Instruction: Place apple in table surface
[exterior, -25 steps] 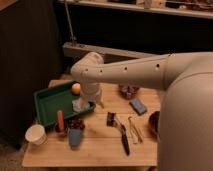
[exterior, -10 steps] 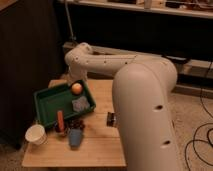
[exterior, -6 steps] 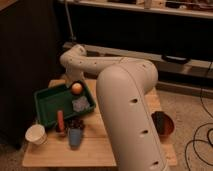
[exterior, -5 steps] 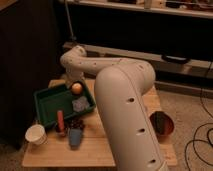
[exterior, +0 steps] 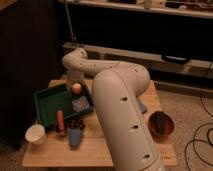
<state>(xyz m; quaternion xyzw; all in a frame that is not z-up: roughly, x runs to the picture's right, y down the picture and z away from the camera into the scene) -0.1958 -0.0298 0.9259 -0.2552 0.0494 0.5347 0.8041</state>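
The robot arm (exterior: pixel 120 105) covers the middle of the table surface (exterior: pixel 55 150) and is cut off by the bottom edge. The gripper (exterior: pixel 75 80) hangs at the apple's (exterior: pixel 76 89) 12 o'clock, over the green tray (exterior: pixel 47 102); whether it touches the fruit cannot be told. At the arm's 3 o'clock only a sliver of a blue thing (exterior: pixel 144 107) shows. The pale lump (exterior: pixel 80 105) in the tray cannot be named.

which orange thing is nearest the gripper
The round apple, right at the gripper over the green tray's far side. The long thin orange one sits apart, near the tray's front edge.
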